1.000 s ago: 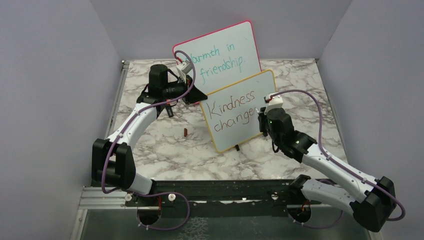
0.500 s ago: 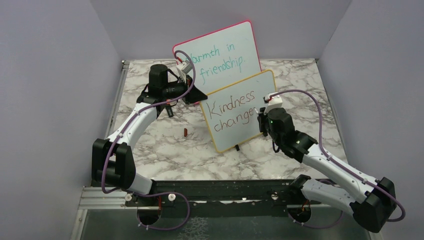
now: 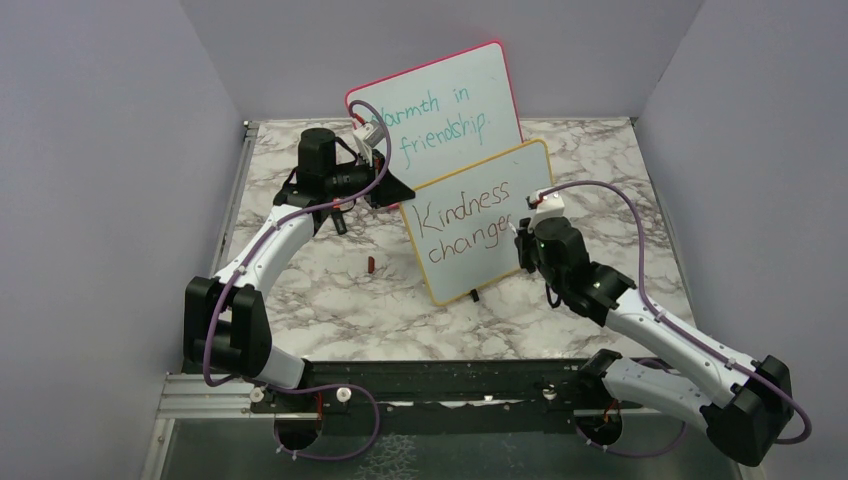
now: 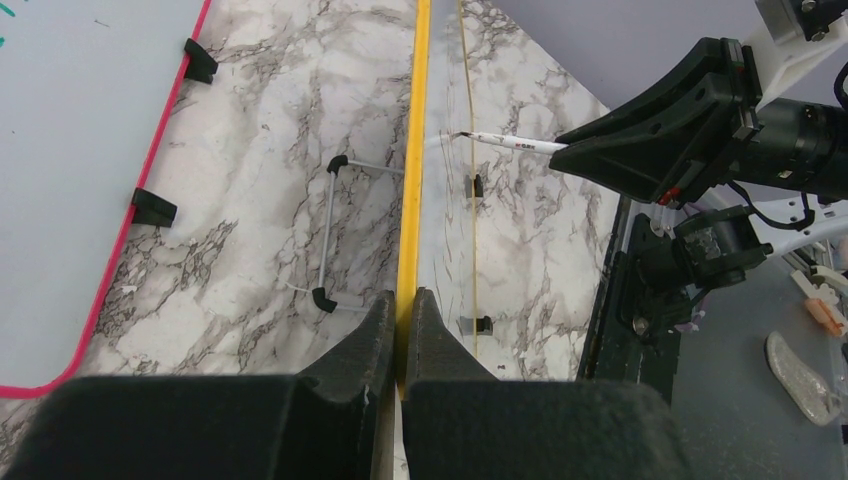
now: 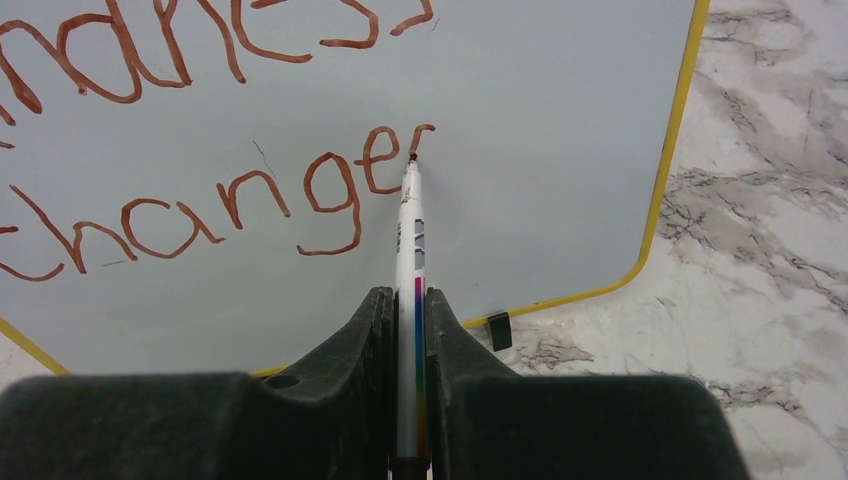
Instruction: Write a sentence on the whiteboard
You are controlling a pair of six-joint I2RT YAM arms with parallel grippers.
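Found the rectangular white whiteboard [image 3: 470, 275] with thin yellow-orange frame propped upright on the grey-veined marble-pattern table [image 3: 340, 290], just in front of a pink-red-framed white board [image 3: 490, 80] lettered in teal "Warmth in friendship." Read the reddish-brown handwritten sentence [image 5: 240, 200] as "Kindness" over "change", plus a short stroke after the last "e". Noted the left gripper [image 4: 405, 300] pinched tight on the whiteboard's yellow edge. Noted the right gripper [image 5: 408, 300] closed around a slim white marker [image 5: 410, 230], tip touching that stroke; could not read the barrel's small print. Spotted a small dark-red piece [image 3: 371, 264] lying apart on the marble.
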